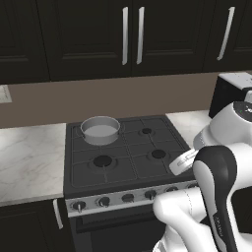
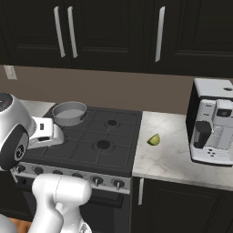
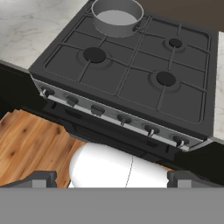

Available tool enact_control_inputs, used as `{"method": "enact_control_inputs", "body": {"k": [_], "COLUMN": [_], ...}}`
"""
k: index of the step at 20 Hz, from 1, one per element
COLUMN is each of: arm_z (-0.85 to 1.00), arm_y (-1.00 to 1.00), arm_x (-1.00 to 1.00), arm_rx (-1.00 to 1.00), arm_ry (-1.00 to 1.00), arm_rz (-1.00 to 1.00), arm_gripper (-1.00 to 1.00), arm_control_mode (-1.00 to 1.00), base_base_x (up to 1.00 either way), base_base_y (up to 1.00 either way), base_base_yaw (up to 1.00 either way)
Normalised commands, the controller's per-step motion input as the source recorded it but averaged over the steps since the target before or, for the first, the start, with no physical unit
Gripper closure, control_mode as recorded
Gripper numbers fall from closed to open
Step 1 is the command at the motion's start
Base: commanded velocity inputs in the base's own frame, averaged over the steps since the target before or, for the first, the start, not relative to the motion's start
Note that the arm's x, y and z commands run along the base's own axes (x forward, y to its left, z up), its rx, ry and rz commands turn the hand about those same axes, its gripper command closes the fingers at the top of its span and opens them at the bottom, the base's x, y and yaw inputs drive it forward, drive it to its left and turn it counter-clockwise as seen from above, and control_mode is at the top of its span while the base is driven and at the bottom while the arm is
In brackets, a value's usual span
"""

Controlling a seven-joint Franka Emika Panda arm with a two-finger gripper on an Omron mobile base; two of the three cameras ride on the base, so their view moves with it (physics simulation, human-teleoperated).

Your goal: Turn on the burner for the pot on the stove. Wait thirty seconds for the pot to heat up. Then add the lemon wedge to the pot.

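Presently gripper [image 3: 112, 177], fingers spread and empty, hangs above the floor with the stove [image 3: 131, 83] knob row [image 3: 113, 114] directly ahead.

the left base view looks forward and down from behind the arm's left side, the stove [image 1: 123, 152] near the frame's centre and the arm low at right. the right base view looks from behind the arm's right side, the same stove [image 2: 86, 136] left of centre, counter [image 2: 175, 154] at right. both share the stove top and pot [image 1: 100, 129] [image 2: 69, 113]. the hand view looks down from in front and closer, the knob strip [image 3: 113, 116] crossing the middle of the frame.
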Motion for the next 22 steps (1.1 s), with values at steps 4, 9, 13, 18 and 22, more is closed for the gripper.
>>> {"method": "enact_control_inputs", "body": {"k": [4,9,13,18,22], "arm_z": [0.00,0.00,0.00,0.00,0.00], "arm_y": [0.00,0.00,0.00,0.00,0.00], "arm_x": [0.00,0.00,0.00,0.00,0.00], "arm_rx": [0.00,0.00,0.00,0.00,0.00], "arm_ry": [0.00,0.00,0.00,0.00,0.00], "arm_rz": [0.00,0.00,0.00,0.00,0.00], "arm_gripper": [-1.00,-1.00,-1.00,-1.00,-1.00], "arm_control_mode": [-1.00,-1.00,-1.00,-1.00,-1.00], "base_base_x": [0.00,0.00,0.00,0.00,0.00], "base_base_y": [0.00,0.00,0.00,0.00,0.00], "base_base_yaw": [0.00,0.00,0.00,0.00,0.00]}}
